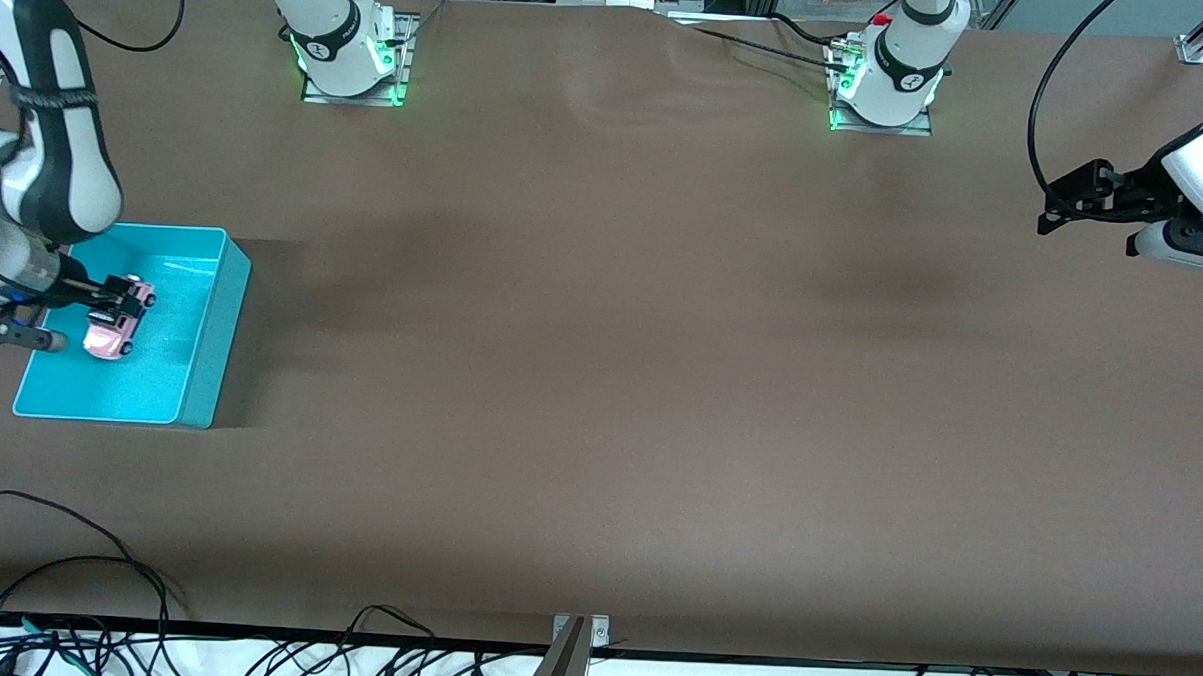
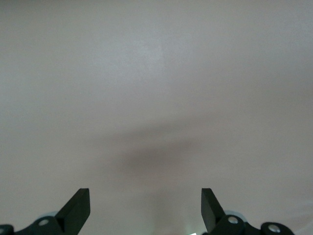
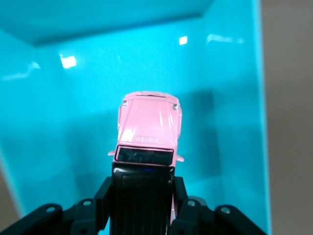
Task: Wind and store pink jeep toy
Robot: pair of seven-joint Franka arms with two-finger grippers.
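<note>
From the front view you see the right gripper (image 1: 122,301) moving above the turquoise bin (image 1: 224,305), which sits at the right arm's end of the table (image 1: 600,378), and its fingers are clamped on the black rear of the pink jeep toy (image 1: 113,333). The jeep's pink nose points toward the front camera, and its wheels are clear of the bin floor. The left gripper (image 1: 1056,209) hangs over bare table at the left arm's end, well apart from the bin, and that arm waits. In the left wrist view you get only the two dark fingertips (image 2: 78,205) of the left gripper (image 2: 145,208), spread wide with nothing between them, over plain tabletop (image 2: 156,88) with a soft shadow on it. In the right wrist view you look along the pink jeep toy (image 3: 149,127): its black roof section sits squeezed between the right gripper's (image 3: 143,205) fingers (image 3: 102,196), the pink bonnet points away from the wrist, and the turquoise bin's (image 3: 234,98) walls show around it, with a strip of brown table (image 3: 288,122) showing past one wall.
</note>
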